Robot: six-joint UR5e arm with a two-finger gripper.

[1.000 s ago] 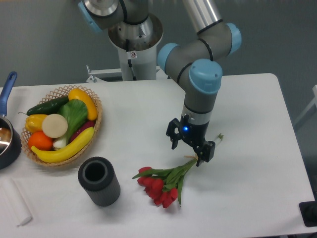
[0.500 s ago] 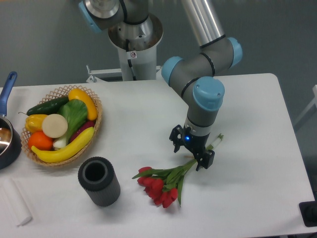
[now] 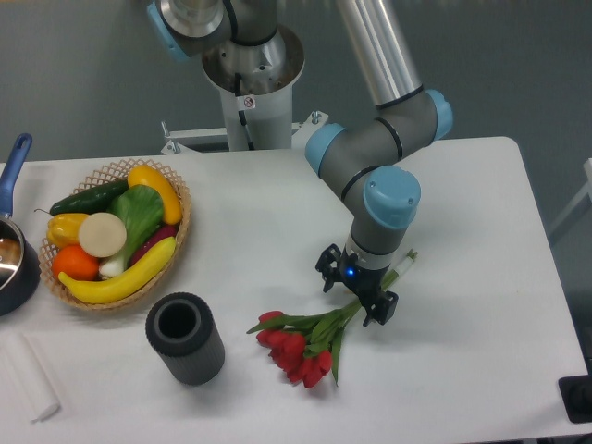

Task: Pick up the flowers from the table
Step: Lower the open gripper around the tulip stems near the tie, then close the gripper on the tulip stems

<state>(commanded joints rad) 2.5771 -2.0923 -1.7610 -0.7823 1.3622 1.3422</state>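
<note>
Gripper point(image 3: 357, 295) low over the flowers point(image 3: 305, 339), jaws wide, straddling the stems on the table point(image 3: 462, 351). Grasp step; next I'd close and lift.

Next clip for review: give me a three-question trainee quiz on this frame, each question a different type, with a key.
1. True or false: the tool has lifted the flowers off the table.
2. Which container lies left of the flowers? A) basket B) dark cylinder C) pot
3. Fill in: the tool straddles the flowers' ____.

Key: 1 false, they lie flat; 2 B; 3 stems.
</note>
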